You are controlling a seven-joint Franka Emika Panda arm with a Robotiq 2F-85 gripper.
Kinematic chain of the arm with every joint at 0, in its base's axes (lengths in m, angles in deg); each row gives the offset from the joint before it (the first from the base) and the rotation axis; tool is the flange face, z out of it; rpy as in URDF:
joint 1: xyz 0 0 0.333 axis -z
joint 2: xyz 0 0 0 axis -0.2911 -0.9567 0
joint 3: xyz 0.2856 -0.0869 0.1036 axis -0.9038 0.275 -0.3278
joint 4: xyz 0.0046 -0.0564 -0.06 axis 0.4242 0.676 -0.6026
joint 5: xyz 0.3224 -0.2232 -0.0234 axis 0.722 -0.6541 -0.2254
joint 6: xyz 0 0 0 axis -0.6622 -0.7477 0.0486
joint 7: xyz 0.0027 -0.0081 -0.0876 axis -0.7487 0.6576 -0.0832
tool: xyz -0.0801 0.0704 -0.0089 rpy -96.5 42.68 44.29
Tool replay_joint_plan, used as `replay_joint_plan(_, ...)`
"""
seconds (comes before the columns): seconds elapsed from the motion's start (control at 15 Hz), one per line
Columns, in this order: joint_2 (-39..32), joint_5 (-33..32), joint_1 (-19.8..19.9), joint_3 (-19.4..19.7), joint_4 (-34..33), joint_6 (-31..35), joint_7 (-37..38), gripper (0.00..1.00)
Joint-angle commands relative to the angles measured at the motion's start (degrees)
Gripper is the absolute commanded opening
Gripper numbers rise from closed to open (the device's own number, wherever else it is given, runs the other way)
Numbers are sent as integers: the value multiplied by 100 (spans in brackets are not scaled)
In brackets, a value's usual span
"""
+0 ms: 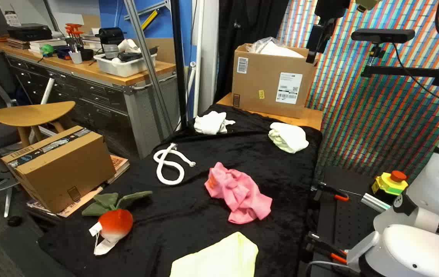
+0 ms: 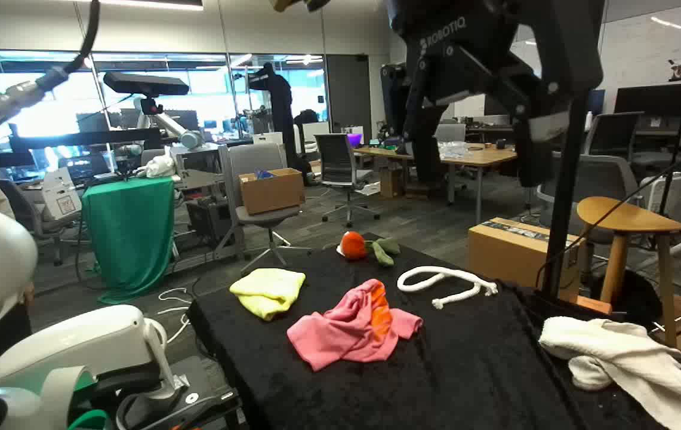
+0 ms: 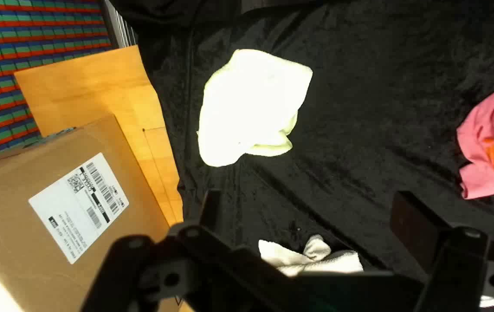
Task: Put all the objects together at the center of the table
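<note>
A pink cloth (image 1: pixel 238 194) with an orange patch lies crumpled mid-table on the black cover (image 1: pixel 288 173); it also shows in the wrist view (image 3: pixel 493 151). A yellow cloth (image 1: pixel 219 257), (image 2: pixel 268 292) lies beyond it. A red radish plush (image 1: pixel 117 223), (image 2: pixel 353 246) with green leaves lies near an edge. A white rope (image 1: pixel 171 182), (image 2: pixel 462 295) lies curved. A white cloth (image 1: pixel 211 123), (image 2: pixel 621 358), (image 3: pixel 316 262) and a pale yellow-green cloth (image 1: pixel 288 137), (image 3: pixel 251 108) lie at the box end. My gripper (image 2: pixel 480 170), (image 3: pixel 309 206) is open, empty and high above that end.
A large cardboard box (image 1: pixel 269 82), (image 3: pixel 73 208) stands on bare wood at the table's end. A dark upright post (image 2: pixel 564 209) rises by the table's side. Another cardboard box (image 1: pixel 65 169) stands off the side. An emergency stop (image 1: pixel 390 182) sits by the robot base.
</note>
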Motion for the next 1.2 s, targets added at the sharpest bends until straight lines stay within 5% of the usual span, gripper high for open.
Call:
replay_joint_plan(0.0, 2, -22, -52, 38, -44, -26, 20, 100)
replay_joint_plan(0.6, -515, 47, -247, -139, -481, 115, 167, 100)
replay_joint_plan(1.13, -2236, 147, -496, -444, -2237, 110, 586, 100)
